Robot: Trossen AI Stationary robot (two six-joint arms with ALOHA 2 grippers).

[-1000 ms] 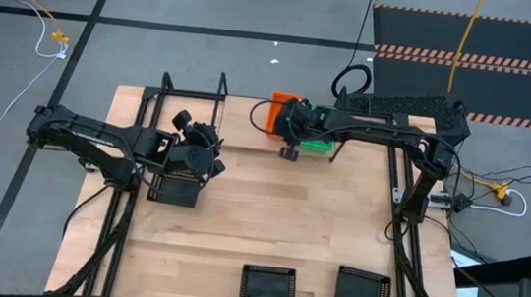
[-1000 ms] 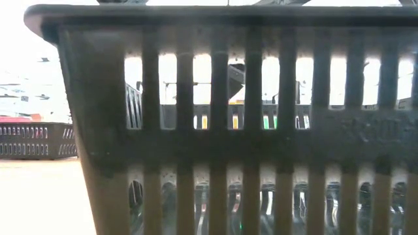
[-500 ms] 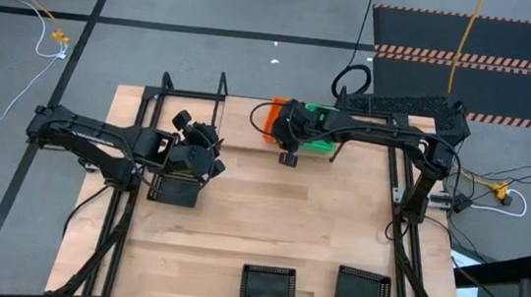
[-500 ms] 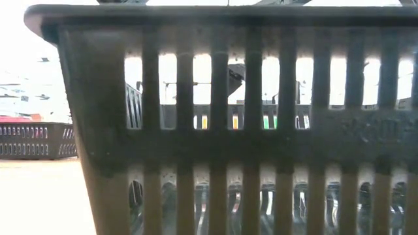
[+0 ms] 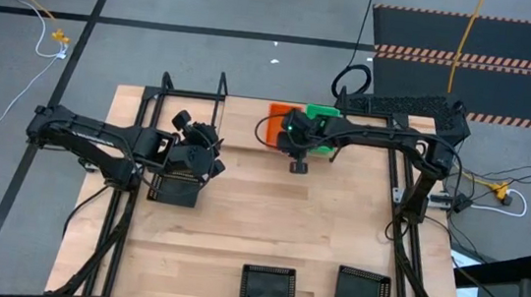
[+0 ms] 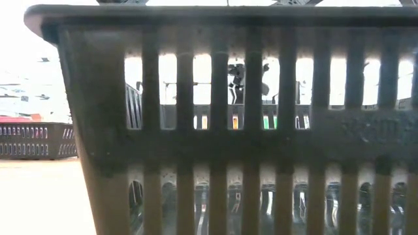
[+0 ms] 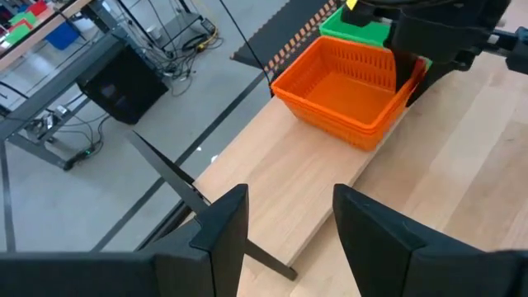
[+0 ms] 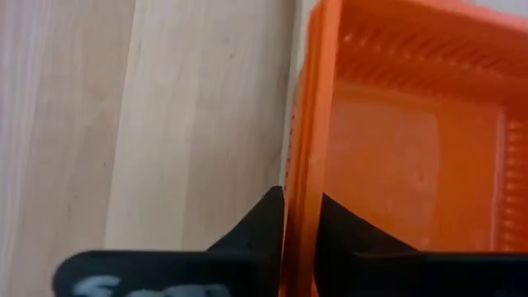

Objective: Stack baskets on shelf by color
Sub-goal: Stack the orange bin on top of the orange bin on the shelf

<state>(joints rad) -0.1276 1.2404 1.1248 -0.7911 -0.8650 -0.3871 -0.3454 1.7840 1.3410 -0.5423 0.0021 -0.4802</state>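
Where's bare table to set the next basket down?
The middle of the table, between the left gripper and the two black baskets at the near edge, is bare. It's crowded at the far edge, where the right gripper straddles the orange basket wall beside the green basket.

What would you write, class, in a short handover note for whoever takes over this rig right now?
Right gripper: fingers pinch the near wall of the orange baskets on the shelf.
Left gripper: open, empty, above one black basket.
Under way: orange stacked, green baskets beside them on the shelf.
Left: three black baskets, two at the table's near edge.
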